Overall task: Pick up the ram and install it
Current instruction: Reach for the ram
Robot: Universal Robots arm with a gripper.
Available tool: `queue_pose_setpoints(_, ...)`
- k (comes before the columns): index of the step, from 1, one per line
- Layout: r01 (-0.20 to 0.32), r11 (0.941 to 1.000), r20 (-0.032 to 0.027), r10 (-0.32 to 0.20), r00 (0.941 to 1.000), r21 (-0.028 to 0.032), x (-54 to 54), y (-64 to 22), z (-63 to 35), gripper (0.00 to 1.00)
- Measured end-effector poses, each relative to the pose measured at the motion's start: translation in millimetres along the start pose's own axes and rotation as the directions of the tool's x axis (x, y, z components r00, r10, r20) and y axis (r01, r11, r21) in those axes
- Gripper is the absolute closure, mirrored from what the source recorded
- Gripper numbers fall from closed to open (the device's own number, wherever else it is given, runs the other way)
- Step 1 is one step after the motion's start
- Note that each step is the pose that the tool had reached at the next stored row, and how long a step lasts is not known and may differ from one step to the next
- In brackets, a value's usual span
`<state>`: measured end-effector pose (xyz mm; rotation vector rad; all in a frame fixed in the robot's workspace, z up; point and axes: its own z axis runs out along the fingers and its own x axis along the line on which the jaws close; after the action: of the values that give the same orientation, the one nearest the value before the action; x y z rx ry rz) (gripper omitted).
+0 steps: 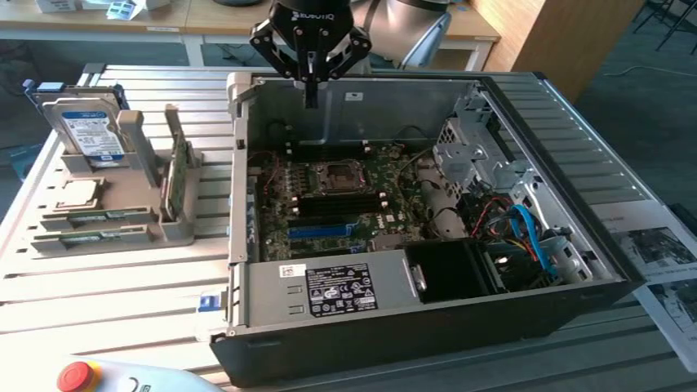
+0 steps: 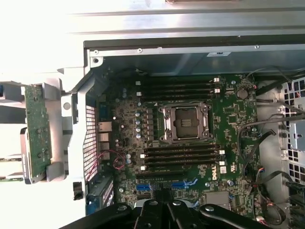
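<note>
Two ram sticks [image 1: 100, 216] lie edge-up in a grey holder [image 1: 163, 233] on the table, at the exterior view's left of the open computer case [image 1: 436, 327]. They are thin green boards with pale labels. My gripper [image 1: 312, 100] hangs above the motherboard in the case, well away from the sticks. Its fingers are shut with nothing between them. In the wrist view the gripper [image 2: 159, 207] looks down on the motherboard [image 2: 224, 114], with the bare CPU socket [image 2: 186, 122] flanked by two banks of black memory slots [image 2: 183, 156].
The holder also carries an upright hard drive [image 1: 87, 131], a broader green card [image 1: 175, 175] [image 2: 37, 129] and a CPU chip [image 1: 77, 194]. Cables [image 1: 523, 224] and a drive cage [image 1: 479, 155] crowd the case's right side. A red stop button [image 1: 77, 376] sits at the front.
</note>
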<state>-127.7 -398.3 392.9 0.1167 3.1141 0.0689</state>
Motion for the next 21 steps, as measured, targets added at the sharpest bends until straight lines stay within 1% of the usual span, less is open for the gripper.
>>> queue_pose_setpoints(5,0.000,1.0000,-0.0010,0.000,1.0000,0.0000,7.5,1.1,0.2,0.90)
queue_pose_setpoints(17,0.000,1.0000,-0.0024,0.000,1.0000,0.0001,34.6,1.5,0.3,0.90)
queue_pose_setpoints(21,0.000,1.0000,-0.0037,0.000,1.0000,0.0003,42.7,1.3,0.3,0.90)
